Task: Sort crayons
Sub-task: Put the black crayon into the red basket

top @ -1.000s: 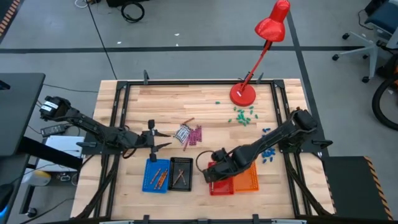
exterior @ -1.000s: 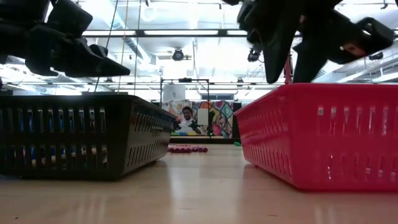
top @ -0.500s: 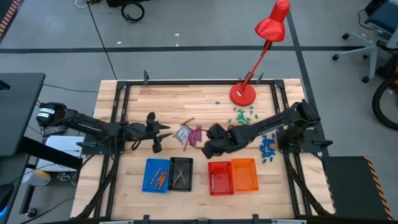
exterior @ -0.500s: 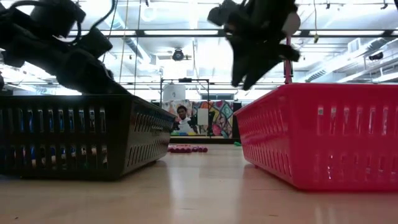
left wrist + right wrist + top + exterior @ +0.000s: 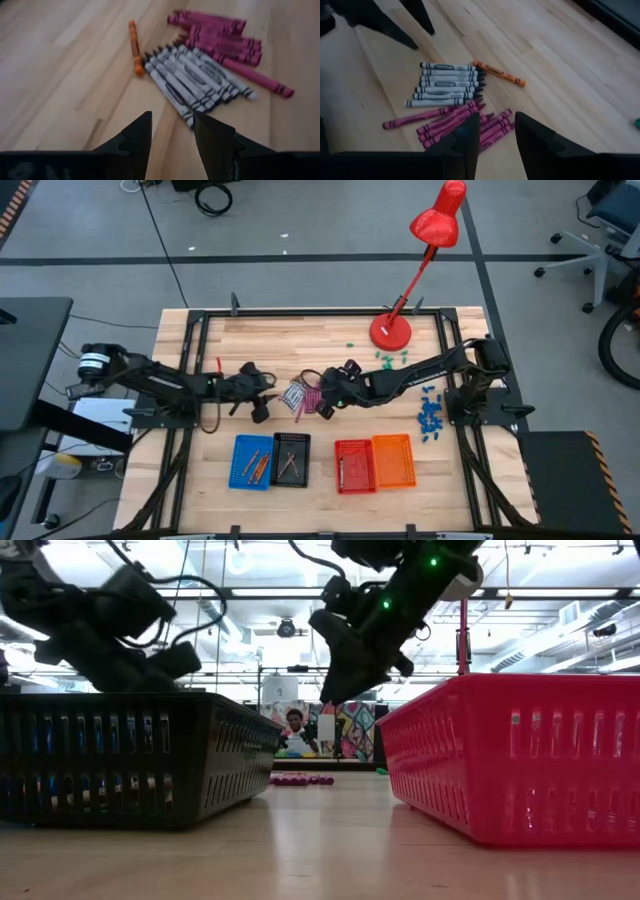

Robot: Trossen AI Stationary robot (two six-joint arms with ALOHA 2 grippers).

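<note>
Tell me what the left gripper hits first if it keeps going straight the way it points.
Probably the white crayons: the left gripper, open and empty, aims at their near ends. How high it is above the table is unclear.

Your two arms are dark, jointed and slim, with black cables looping along them; the right gripper (image 5: 345,665) shows small green lights.

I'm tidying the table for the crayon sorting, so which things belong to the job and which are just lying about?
Job:
- crayons on the table: grey-white, magenta, one orange
- blue basket, black basket, red basket, orange basket

Lying about:
- red lamp
- green bits
- blue chunks
</note>
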